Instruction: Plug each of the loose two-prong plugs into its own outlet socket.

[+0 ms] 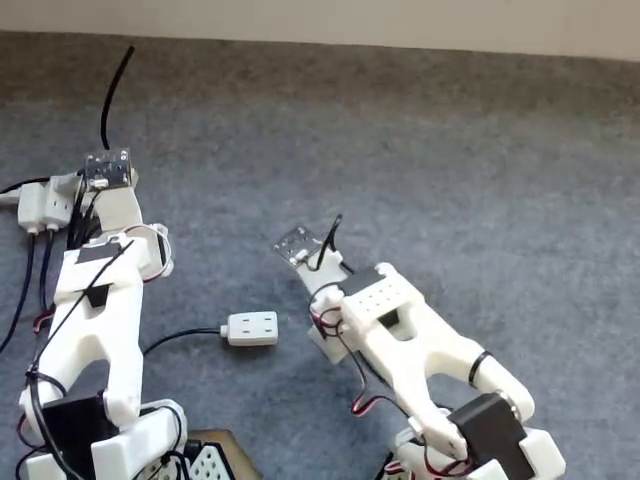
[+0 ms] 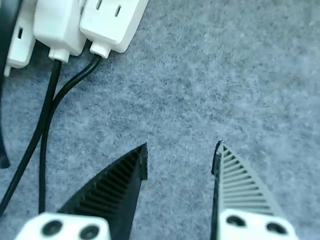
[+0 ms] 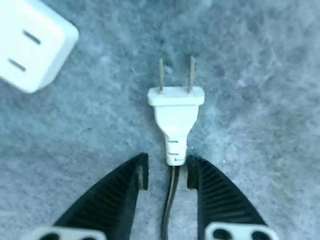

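The right gripper, narrowly open, straddles the plug near the socket; it should close squarely before lifting. The left gripper gapes empty.

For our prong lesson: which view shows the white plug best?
Right wrist view: the plug lies whole, both prongs clear, before the right gripper. From above the arm hides it; left wrist view faces sockets.

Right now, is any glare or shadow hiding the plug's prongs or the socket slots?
Right wrist view: no; the light is even, the plug prongs stand clear on the carpet, and the nearby socket slots read dark. Left wrist view: the white sockets are bright, yet their slots show. High view: only soft shadows beside the arms.
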You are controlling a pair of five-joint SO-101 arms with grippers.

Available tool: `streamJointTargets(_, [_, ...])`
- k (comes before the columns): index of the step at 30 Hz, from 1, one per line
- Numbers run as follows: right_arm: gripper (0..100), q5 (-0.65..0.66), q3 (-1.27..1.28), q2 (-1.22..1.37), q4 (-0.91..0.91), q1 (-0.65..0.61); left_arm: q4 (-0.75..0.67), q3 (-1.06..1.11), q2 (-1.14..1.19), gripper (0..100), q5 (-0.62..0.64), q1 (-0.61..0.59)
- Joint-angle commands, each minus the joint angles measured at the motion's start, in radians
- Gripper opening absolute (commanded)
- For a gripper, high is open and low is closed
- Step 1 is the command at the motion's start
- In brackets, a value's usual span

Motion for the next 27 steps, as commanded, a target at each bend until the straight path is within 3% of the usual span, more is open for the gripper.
streamJointTargets(1, [16.3, -0.012, -0.120, -0.039, 0.108, -0.015, -0.012, -0.005, -0.005, 22, -0.005, 0.015])
streamJointTargets(8, [16.3, -0.026, -0.371, -0.105, 0.262, -0.036, -0.012, -0.005, -0.005, 22, -0.005, 0.015])
streamJointTargets(16, [16.3, -0.025, -0.180, 0.044, 0.064, -0.031, -0.012, -0.005, -0.005, 22, -0.005, 0.015])
streamJointTargets(27, [16.3, -0.025, -0.143, 0.054, 0.062, -0.030, -0.012, -0.005, -0.005, 22, -0.006, 0.015])
